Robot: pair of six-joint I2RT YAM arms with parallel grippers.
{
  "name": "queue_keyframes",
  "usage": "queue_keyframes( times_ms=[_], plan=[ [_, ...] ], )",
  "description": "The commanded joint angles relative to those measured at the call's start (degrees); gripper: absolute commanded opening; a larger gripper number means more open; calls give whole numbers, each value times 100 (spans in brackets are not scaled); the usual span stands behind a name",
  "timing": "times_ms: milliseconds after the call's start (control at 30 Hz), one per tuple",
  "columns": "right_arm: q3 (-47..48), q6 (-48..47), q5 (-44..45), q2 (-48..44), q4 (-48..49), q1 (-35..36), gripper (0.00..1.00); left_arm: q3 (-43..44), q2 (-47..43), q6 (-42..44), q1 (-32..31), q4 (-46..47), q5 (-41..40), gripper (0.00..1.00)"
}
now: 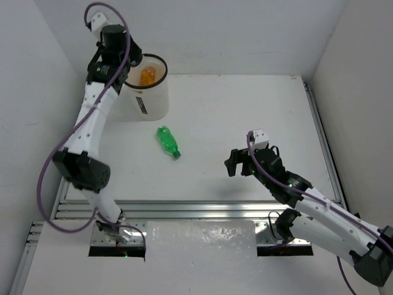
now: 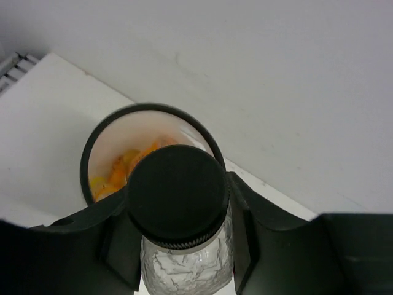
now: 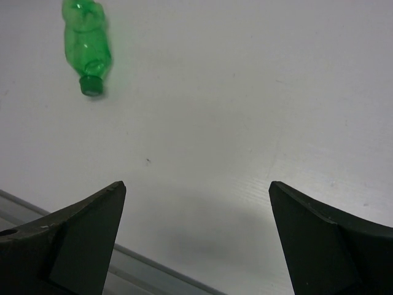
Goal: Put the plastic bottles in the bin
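With orange bottles (image 1: 147,75) already inside the bin (image 1: 153,101), the left gripper (image 2: 178,196) clamps a clear black-capped bottle (image 2: 184,267) above its rim, while the green bottle (image 1: 167,141), apparently the last, lies on the table (image 1: 245,110) near the empty, wide-open right gripper (image 3: 196,203).

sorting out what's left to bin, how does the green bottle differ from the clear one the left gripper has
Colour: the green bottle is green with a green cap; the clear bottle is see-through with a black cap. Pose: the green bottle lies on its side on the table, untouched; the clear bottle is clamped in the left gripper at the bin. Shared: both are small capped bottles, neither in the bin.
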Motion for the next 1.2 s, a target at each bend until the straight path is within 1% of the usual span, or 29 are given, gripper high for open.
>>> queue_keyframes(
  times_ms=[0, 33, 67, 100, 133, 167, 200, 300, 333, 400, 433, 500, 567, 600, 633, 667, 700, 733, 767, 800, 833, 867, 900, 933, 1000, 1033, 1100, 1133, 1167],
  plan=[
    [-141, 258, -213, 122, 112, -3, 99, 1643, 1249, 519, 33, -701, -545, 30],
    [-150, 266, -370, 185, 147, -12, 99, 2017, 1861, 599, 68, -955, -423, 48],
    [-150, 232, -494, 246, 182, -12, 99, 2368, 2111, 660, 103, -1062, -404, 59],
    [-141, 197, -573, 377, 226, -12, 99, 2790, 2270, 687, 156, -1115, -387, 66],
    [-106, 127, -774, 448, 278, -12, 99, 2855, 2402, 740, 182, -1107, -378, 86],
    [-62, 82, -889, 536, 288, -12, 99, 2777, 2368, 740, 209, -1081, -413, 96],
    [-10, 47, -951, 746, 288, -12, 99, 2637, 2290, 740, 226, -1019, -413, 98],
    [201, -76, -1154, 1098, 410, -3, 99, 1777, 1597, 757, 262, -528, -325, 100],
    [332, -163, -1259, 1386, 585, -12, 99, 1609, 1221, 827, 262, -361, -256, 100],
    [543, -330, -1601, 1730, 762, -3, 99, 1414, 893, 854, 253, -464, -272, 100],
    [797, -531, -1864, 2132, 945, -3, 99, 1362, 561, 828, 253, -717, -281, 100],
    [1140, -691, -1989, 2591, 1026, 6, 99, 1117, 138, 723, 253, -974, -290, 100],
    [1755, -832, -2173, 3390, 1202, 14, 99, 292, -766, 460, 253, -1203, -133, 100],
    [2010, -876, -2235, 3680, 1141, 23, 99, -163, -1561, 398, 244, -1160, 129, 100],
    [2517, -928, -2296, 3979, 1097, 32, 99, -647, -1987, 371, 244, -864, 315, 100],
    [2748, -938, -2332, 4565, 1079, 41, 99, -1669, -2452, 380, 244, -660, 464, 100],
    [2994, -938, -2358, 4858, 1079, 41, 99, -2141, -2857, 380, 236, -537, 553, 100],
    [3466, -938, -2384, 5139, 853, 49, 99, -2876, -3601, 380, 235, -396, 562, 100],
    [3654, -946, -2454, 5647, 815, 58, 99, -3197, -3939, 415, 244, -343, 580, 100],
    [3995, -938, -2542, 5878, 798, 67, 99, -3487, -4508, 450, 253, -325, 537, 100],
    [4138, -929, -2595, 6081, 832, 102, 99, -4021, -4757, 476, 244, -333, 501, 100],
    [4270, -920, -2630, 6474, 876, 111, 99, -4296, -5030, 468, 244, -316, 475, 100],
    [4567, -946, -2779, 6678, 946, 128, 99, -4603, -5589, 468, 244, -176, 483, 100],
    [4744, -946, -2789, 6889, 956, 155, 99, -5207, -5864, 450, 244, -88, 527, 100],
    [5235, -938, -3016, 7502, 1016, 155, 99, -5894, -6549, 441, 244, 123, 798, 100],
    [5403, -929, -2974, 7689, 1026, 172, 98, -6064, -6692, 433, 244, 141, 895, 100],
    [5876, -1007, -2817, 8171, 1026, 199, 93, -6345, -6860, 450, 244, 55, 1106, 100],
    [6027, -1043, -2676, 8279, 965, 234, 86, -6390, -6860, 450, 244, -16, 1168, 100],
    [6098, -1130, -2544, 8332, 982, 260, 56, -6417, -6834, 459, 244, -78, 1282, 100]
  ],
)
